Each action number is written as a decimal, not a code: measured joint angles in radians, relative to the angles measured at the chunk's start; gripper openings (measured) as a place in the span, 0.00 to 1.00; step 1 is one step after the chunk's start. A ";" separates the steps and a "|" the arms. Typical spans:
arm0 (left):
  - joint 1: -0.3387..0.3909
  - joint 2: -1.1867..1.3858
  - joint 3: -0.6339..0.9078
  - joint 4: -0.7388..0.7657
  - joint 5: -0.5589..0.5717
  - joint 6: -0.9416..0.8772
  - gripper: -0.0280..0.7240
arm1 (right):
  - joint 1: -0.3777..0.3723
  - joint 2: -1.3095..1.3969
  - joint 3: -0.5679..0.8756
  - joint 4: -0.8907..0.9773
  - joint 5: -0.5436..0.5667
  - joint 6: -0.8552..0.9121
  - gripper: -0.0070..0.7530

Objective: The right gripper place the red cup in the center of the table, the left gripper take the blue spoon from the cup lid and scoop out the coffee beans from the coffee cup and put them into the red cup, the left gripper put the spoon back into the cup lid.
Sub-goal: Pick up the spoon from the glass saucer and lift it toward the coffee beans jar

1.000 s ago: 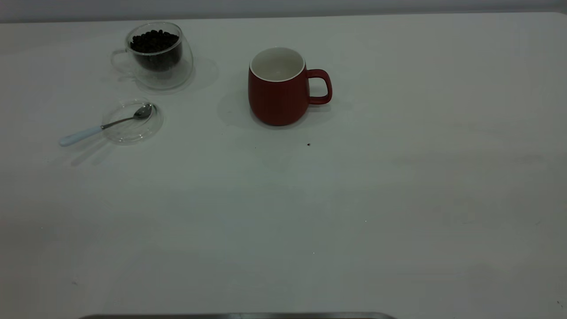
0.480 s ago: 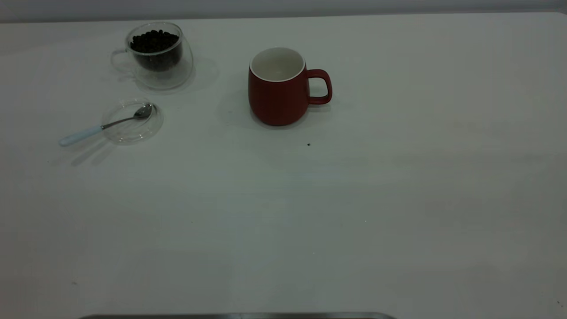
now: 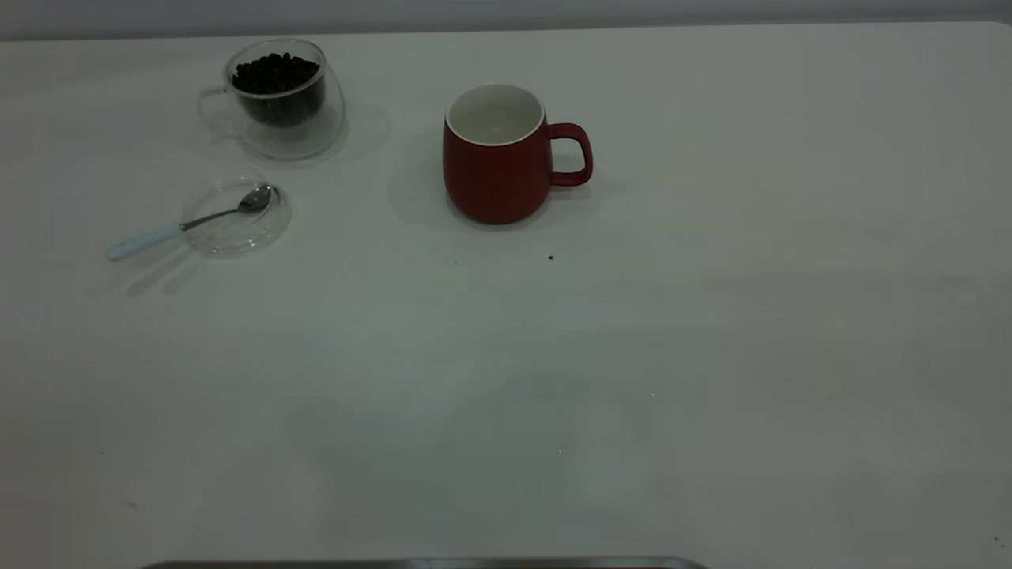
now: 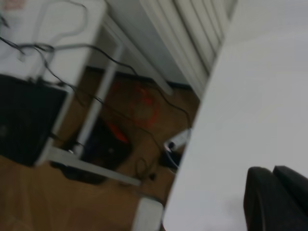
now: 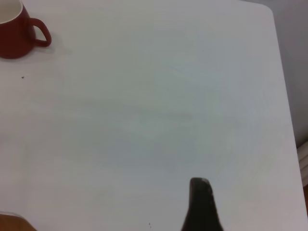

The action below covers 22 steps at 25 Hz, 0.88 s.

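The red cup (image 3: 496, 162) stands upright on the white table (image 3: 711, 332), near the middle toward the far side, handle to the right, nothing inside it. It also shows far off in the right wrist view as the red cup (image 5: 14, 36). At the far left the clear coffee cup (image 3: 278, 103) holds a heap of coffee beans (image 3: 275, 73). In front of it lies the cup lid (image 3: 237, 217) with the blue spoon (image 3: 170, 231), bowl in the lid, handle sticking out left. The left gripper (image 4: 272, 171) is shut at the table's edge. The right gripper (image 5: 200, 183) is open above bare table, far from the cup.
Neither arm appears in the exterior view. A few dark specks (image 3: 550, 257) dot the table in front of the red cup. Beyond the table's edge, the left wrist view shows floor, cables (image 4: 144, 103) and a white frame.
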 joint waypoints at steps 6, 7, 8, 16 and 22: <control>0.160 0.208 -0.212 -0.223 -0.017 0.148 0.06 | 0.000 0.000 0.000 0.000 0.000 0.000 0.78; 0.207 0.236 -0.227 -0.315 -0.027 0.201 0.06 | 0.000 0.000 0.000 0.000 0.000 0.000 0.78; 0.258 0.259 -0.233 -0.412 -0.035 0.254 0.06 | 0.000 0.000 0.000 0.000 0.000 0.000 0.78; 0.556 0.541 -0.239 -0.873 -0.063 0.444 0.06 | 0.000 0.000 0.000 0.000 0.001 0.000 0.78; 0.589 0.785 -0.239 -1.056 -0.052 0.618 0.06 | 0.000 -0.001 0.000 0.000 0.001 0.000 0.78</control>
